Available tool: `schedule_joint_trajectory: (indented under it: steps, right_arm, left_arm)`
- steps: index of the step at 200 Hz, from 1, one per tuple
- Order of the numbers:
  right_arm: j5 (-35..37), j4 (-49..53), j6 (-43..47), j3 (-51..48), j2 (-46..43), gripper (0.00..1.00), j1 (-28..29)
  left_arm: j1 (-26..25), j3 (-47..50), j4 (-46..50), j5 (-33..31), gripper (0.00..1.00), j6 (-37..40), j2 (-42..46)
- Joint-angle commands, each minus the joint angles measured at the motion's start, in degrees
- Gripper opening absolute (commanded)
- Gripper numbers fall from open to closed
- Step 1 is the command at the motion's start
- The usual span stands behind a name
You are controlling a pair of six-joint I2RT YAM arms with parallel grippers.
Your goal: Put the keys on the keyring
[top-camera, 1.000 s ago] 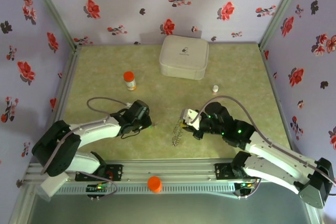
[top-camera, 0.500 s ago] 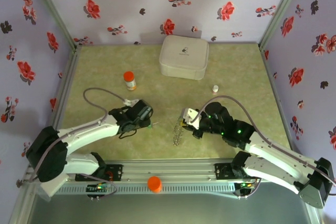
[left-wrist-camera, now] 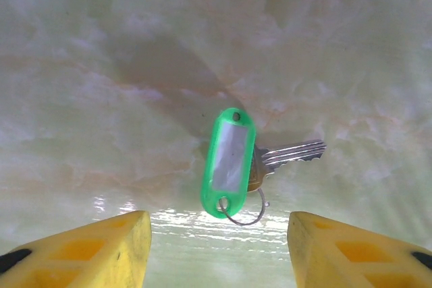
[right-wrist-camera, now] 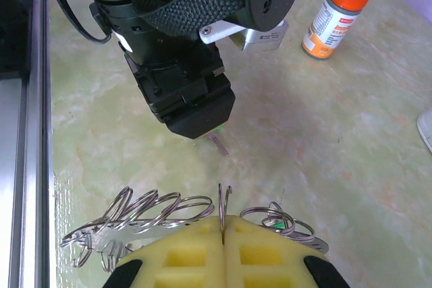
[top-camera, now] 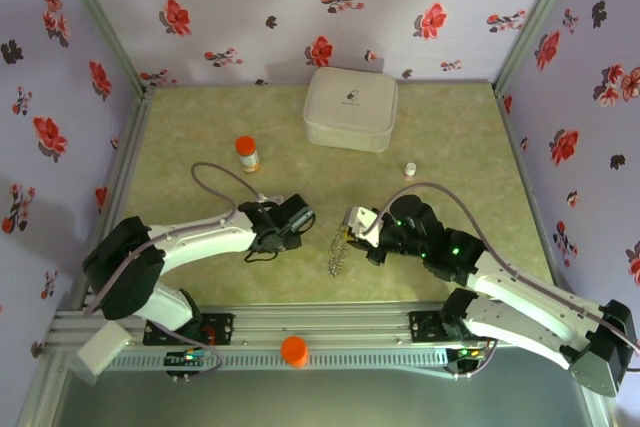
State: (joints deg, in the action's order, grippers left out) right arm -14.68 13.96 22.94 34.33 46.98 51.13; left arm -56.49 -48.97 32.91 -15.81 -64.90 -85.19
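The bench (top-camera: pixel 460 127) is a pale green sheet with a marbled, faintly glossy surface. It is walled in by lilac paper printed with red and dark flowers. At its far side lies a white case (top-camera: pixel 350 109), a rounded square with soft corners and a matte lid. Two arms reach in from the near rail, the left arm (top-camera: pixel 190 237) and the right arm (top-camera: pixel 520 292). Both have smooth white shells and black joints, and their wrists come close together near the middle of the bench.

The left jaws are released, with the blocky yellow fingers (left-wrist-camera: pixel 101 251) wide apart over the bench and nothing between them. Just ahead of them the key (left-wrist-camera: pixel 233 166) lies flat on the bench. It has an oblong green plastic tag with rounded ends and a pale insert. A short toothed metal blade pokes out to one side, and a thin wire loop sits at the near end.

The right jaws are clenched, the grid-moulded yellow fingers (right-wrist-camera: pixel 263 257) pressed together on one upright loop of the keyring (right-wrist-camera: pixel 155 217). The keyring is a springy tangle of thin silvery wire rings that spills out to both sides of the fingers. It sits between the two wrists, apart from the key.

Left of the case stands a small cylindrical bottle (top-camera: pixel 246 154) with an orange cap. An orange round knob (top-camera: pixel 294 350) sits on the near rail. A tiny white vial (top-camera: pixel 410 168) stands to the right of the case.
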Motion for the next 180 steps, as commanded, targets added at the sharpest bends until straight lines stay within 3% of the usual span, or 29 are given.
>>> schedule_joint_trajectory:
  steps: [1, 45, 67, 87, 121, 148, 161, 180]
  right_arm:
    - [0.7, -2.1, 0.7, -0.4, -0.6, 0.0, 0.5]
    - [0.8, -1.6, 0.7, -0.3, -1.0, 0.0, 0.9]
    - [0.7, -1.3, 0.7, -0.5, -1.0, 0.0, 1.0]
    - [0.7, -0.9, 1.0, -0.4, -1.0, 0.0, 1.1]
    - [0.8, -0.5, 1.0, -0.2, -1.0, 0.0, 1.3]
    - [0.7, -0.6, 1.1, -0.2, -1.0, 0.0, 1.4]
    - [0.6, -0.5, 1.0, -0.3, -1.1, 0.0, 1.5]
    - [0.9, 0.0, 0.8, -0.5, -1.6, 0.0, 1.6]
  left_arm:
    - [0.0, 1.4, -4.2, 2.0, 0.52, -5.8, -0.7]
    - [0.3, 2.2, -2.1, -4.7, 0.48, -3.5, 1.8]
    - [0.5, 2.0, -0.7, -11.4, 0.48, 6.8, 4.0]
    - [0.4, 1.5, -2.0, -13.8, 0.47, 21.1, 6.9]
    - [0.4, 0.1, -3.5, -7.8, 0.48, 49.8, 11.3]
    - [0.4, 4.3, -7.4, -1.6, 0.48, 70.2, 15.4]
    - [1.4, 6.4, -8.7, 2.9, 0.5, 74.3, 16.8]
    - [5.1, 4.1, -6.2, 8.7, 0.49, 73.9, 14.8]
